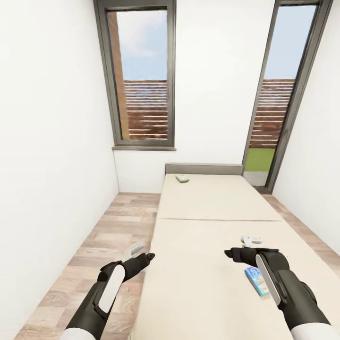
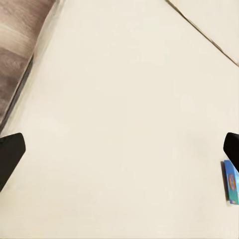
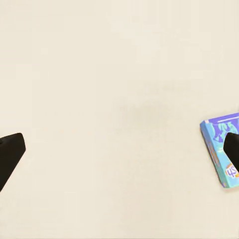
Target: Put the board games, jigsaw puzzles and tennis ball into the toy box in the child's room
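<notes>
Blue board game [image 1: 257,279] lies flat on the bed [image 1: 203,283], half hidden behind the right gripper [image 1: 229,253], whose fingers are spread wide like the left gripper [image 1: 150,257], while a green one [image 1: 182,178] sits tiny near the headboard [image 1: 203,168].

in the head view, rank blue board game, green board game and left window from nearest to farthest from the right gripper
1. Blue board game, on the bed beside the right gripper.
2. Green board game, near the headboard.
3. Left window, in the back wall.
</notes>
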